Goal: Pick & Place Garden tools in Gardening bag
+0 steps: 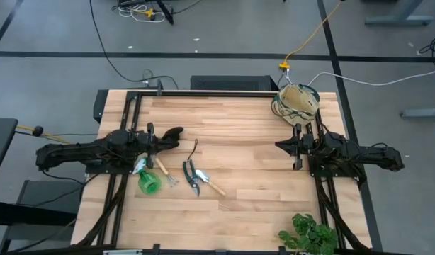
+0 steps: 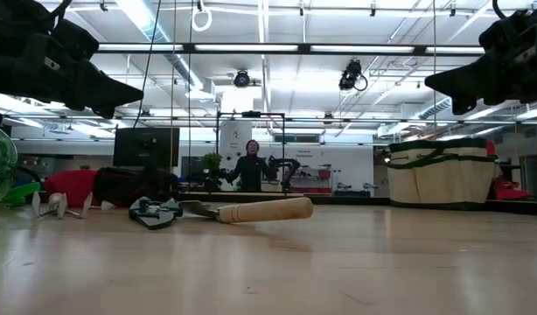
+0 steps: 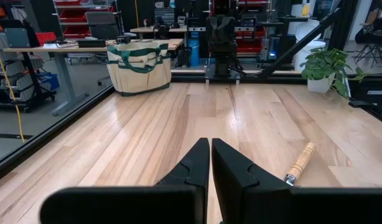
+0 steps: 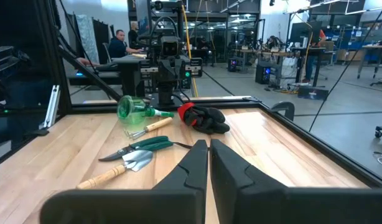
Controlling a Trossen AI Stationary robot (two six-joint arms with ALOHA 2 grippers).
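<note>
I count five garden tools, all lying on the table on my left side. One green spray bottle (image 1: pixel 149 181) lies on its side nearest my left arm. Just beside it lies one mini rake (image 1: pixel 166 173) with a wooden handle. One pair of pruning shears (image 1: pixel 190 174) lies next, touching one trowel (image 1: pixel 210 183) whose wooden handle points away from the shears. One red-and-black glove (image 1: pixel 169 136) rests just in front of my left pincer (image 1: pixel 151 138). None of the five is in the one gardening bag (image 1: pixel 299 100), which stands upright at the table's far right corner, well apart from the tools.

My left pincer is closed on nothing, its two fingers pressed together above the wood. My right pincer (image 1: pixel 280 146) is likewise closed and empty, hanging near the bag. One leafy plant (image 1: pixel 309 234) stands at the near right corner.
</note>
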